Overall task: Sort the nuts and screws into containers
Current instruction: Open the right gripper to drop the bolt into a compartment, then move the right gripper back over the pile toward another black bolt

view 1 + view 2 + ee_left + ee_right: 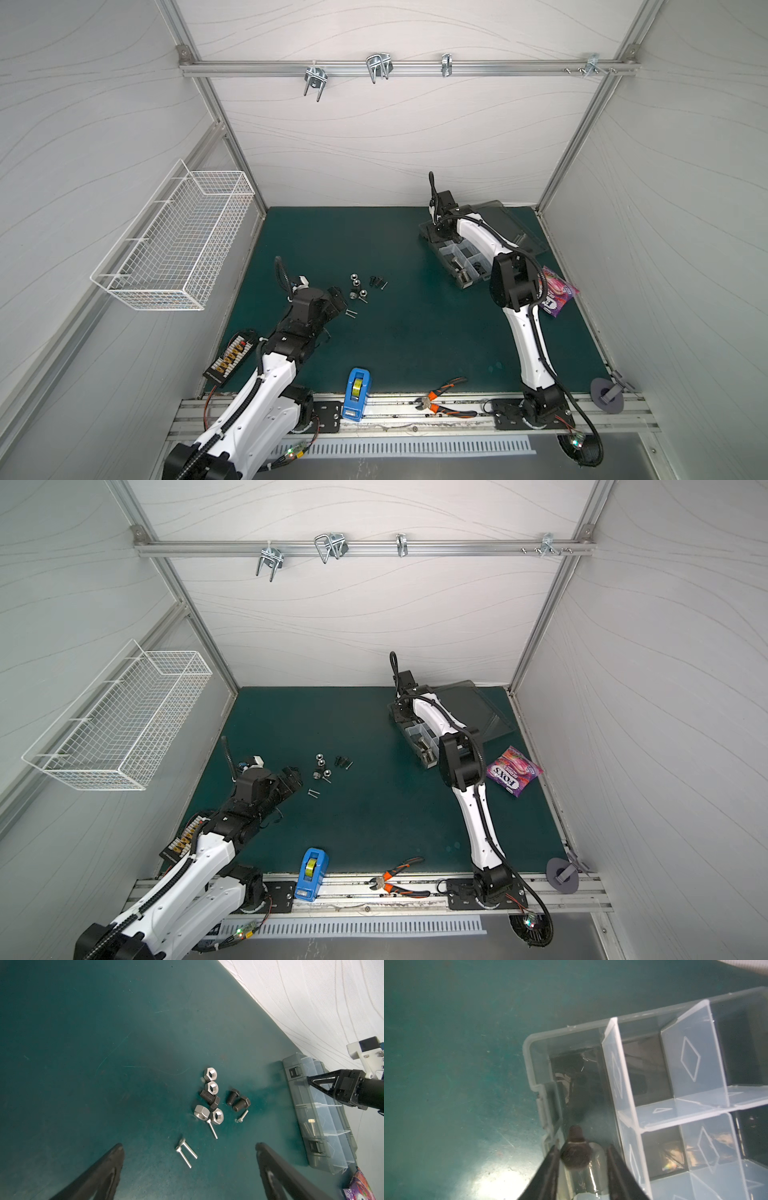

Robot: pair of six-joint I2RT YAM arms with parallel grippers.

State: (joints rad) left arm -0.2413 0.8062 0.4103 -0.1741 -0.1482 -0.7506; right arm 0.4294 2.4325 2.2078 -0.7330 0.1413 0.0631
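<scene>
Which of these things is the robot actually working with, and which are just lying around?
Part of the job: nuts, black bolts, thin silver screws, organizer box.

Just lying about: tape dispenser, orange-handled pliers, candy bag, wire basket.

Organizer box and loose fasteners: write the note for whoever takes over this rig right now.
Left gripper: open, empty, by the loose pile.
Right gripper: open over a corner compartment of the organizer box, black bolt loose between its jaws.
Done: some silver bolts and dark pieces already in compartments.
Left on the mat: four silver nuts, three black bolts, four thin screws.
</scene>
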